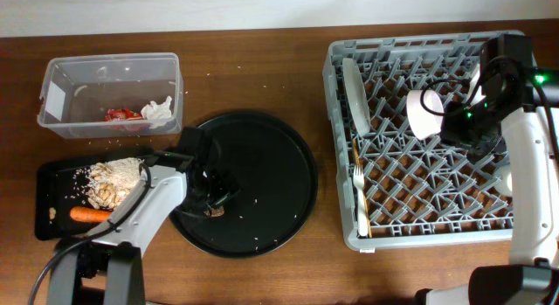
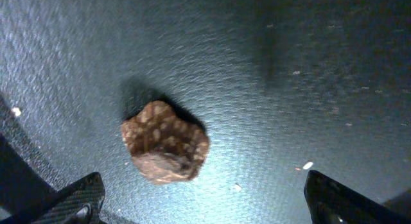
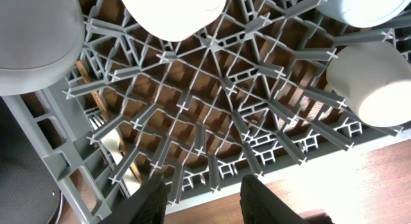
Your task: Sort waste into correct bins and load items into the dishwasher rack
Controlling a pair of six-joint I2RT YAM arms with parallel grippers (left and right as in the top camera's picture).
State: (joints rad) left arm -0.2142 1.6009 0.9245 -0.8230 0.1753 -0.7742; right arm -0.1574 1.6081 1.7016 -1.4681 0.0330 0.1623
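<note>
One brown lump, nobody holding it

Overhead: small brown lump [image 1: 212,211] sits at about 7 o'clock on the round black tray [image 1: 279,156], half tucked under the left gripper [image 1: 212,191], so it's hard to make out there. Left wrist: it's a knobbly, pale-speckled brown chunk, with the fingertips [image 2: 80,198] spread wide at 7 and 5 o'clock, not touching it, both cut off by the frame edge. Right wrist: right gripper [image 3: 209,201] slightly parted, empty, above the dishwasher rack [image 3: 212,95].
</note>
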